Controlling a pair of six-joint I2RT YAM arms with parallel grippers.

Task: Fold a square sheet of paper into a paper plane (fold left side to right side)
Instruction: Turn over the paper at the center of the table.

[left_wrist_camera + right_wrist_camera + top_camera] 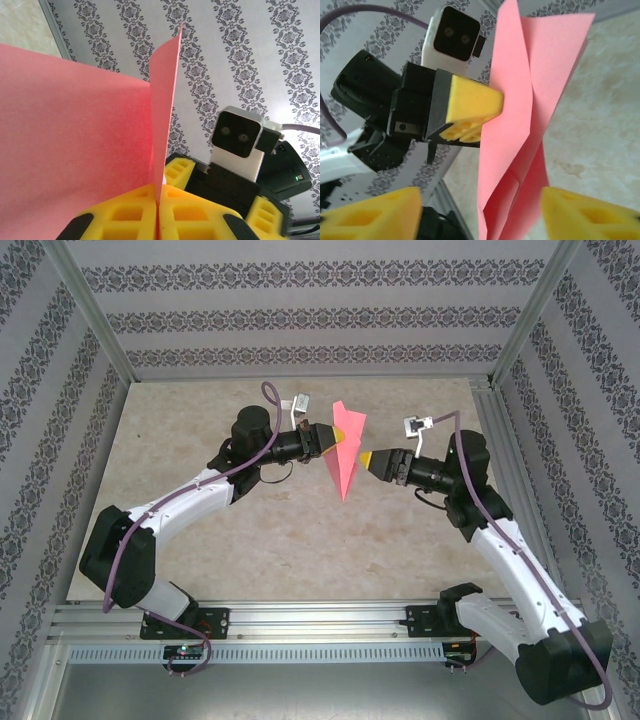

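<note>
The paper plane [345,455] hangs in the air over the middle of the desk [200,540], pinched near its far end by the tightly closed left hand [338,436]. The right hand [368,460] stands open just right of it, a finger either side of the lower folds and, as far as I can tell, gripping nothing. Thin, light and floppy, it should crease or slip easily, so the stiffer centre fold looks the best hold; only the two hands crowd it, and the patterned walls [300,320] stand well apart.
</note>
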